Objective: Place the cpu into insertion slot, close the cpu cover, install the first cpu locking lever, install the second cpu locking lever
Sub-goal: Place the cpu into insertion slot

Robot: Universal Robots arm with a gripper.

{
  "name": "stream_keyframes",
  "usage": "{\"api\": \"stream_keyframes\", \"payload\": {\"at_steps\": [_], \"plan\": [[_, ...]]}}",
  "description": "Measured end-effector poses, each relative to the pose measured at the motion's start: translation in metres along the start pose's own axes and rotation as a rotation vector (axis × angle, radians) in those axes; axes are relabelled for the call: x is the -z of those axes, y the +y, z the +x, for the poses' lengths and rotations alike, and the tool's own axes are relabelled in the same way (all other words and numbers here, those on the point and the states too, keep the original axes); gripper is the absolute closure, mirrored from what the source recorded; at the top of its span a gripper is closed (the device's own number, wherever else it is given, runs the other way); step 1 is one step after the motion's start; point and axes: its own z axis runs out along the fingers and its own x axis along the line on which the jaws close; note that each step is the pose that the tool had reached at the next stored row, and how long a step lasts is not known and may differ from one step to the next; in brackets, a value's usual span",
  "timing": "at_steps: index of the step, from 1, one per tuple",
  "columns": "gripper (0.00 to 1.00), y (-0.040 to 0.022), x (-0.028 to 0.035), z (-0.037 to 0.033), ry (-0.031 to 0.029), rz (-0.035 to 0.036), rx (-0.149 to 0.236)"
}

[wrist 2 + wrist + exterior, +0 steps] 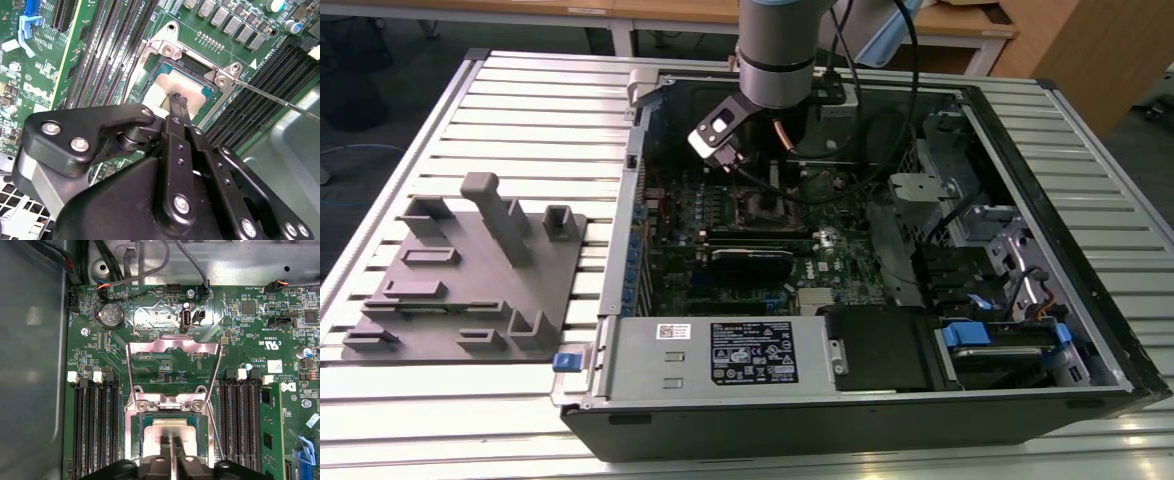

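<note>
The cpu (162,432) had a dull, faintly brushed silver-grey metal top, while the cpu cover (174,346) was brighter, smoother sheet metal that caught the light. The gripper (178,104) looked matt black with shiny steel screw heads. The circuit board (100,357) was lacquered green and slightly glossy, and the tabletop (520,110) was pale ribbed metal.

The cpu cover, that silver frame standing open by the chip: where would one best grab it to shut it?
Grip the cpu cover by its free crossbar, the edge farthest from the hinge beside the cpu. The cut-out centre leaves that bar thin and bare on both faces, so the tool, coming from above, could probably pinch it across its thickness with most leverage.
</note>
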Motion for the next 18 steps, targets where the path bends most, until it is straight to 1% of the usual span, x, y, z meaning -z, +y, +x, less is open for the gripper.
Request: {"api": "stream_keyframes", "payload": {"at_steps": [1,2,5,7,12,14,18], "plan": [[0.87,0.0000,0.0000,0.0000,0.0000,0.0000,0.000],[0.90,0.0000,0.0000,0.0000,0.0000,0.0000,0.000],[0.90,0.0000,0.0001,0.0000,0.0000,0.0002,0.000],[0.90,0.0001,0.0000,0.0000,-0.0005,0.0177,0.000],[0.90,0.0001,0.0000,0.0000,-0.0006,0.0217,0.000],[0.90,0.0001,-0.0011,0.0001,-0.0001,0.0229,0.000],[0.90,0.0000,-0.0017,0.0000,-0.0008,0.0237,0.000]]}}
